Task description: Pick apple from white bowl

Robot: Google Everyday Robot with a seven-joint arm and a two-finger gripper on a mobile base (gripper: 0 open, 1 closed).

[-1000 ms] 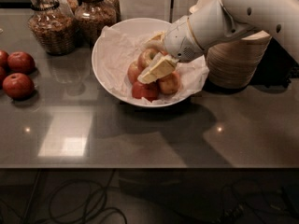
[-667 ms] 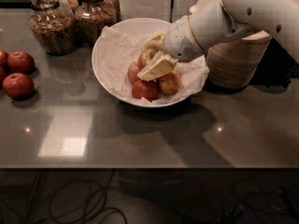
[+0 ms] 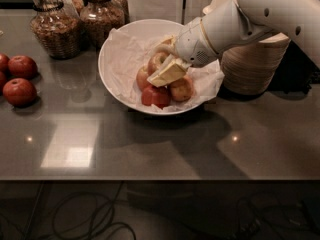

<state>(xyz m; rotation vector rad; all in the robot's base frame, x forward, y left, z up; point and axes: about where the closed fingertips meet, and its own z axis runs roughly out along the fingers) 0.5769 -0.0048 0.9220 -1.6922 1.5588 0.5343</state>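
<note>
The white bowl point(image 3: 112, 59) sits at the middle back of the dark counter, lined with crumpled white paper. Four apples lie in it. The largest apple point(image 3: 154, 61), yellow-green with a reddish blush, is partly hidden by my gripper point(image 3: 161, 65), which reaches down into the bowl from the right and sits right at this apple. A smaller all-red apple point(image 3: 156, 96) lies in front of it. A pale tan apple point(image 3: 181, 89) lies to the right, just under my wrist.
Four red apples point(image 3: 19, 91) lie loose on the counter at the far left. Two glass jars point(image 3: 55, 26) stand behind the bowl at the back left. A stack of cream paper bowls point(image 3: 252, 66) stands right of the bowl, under my arm.
</note>
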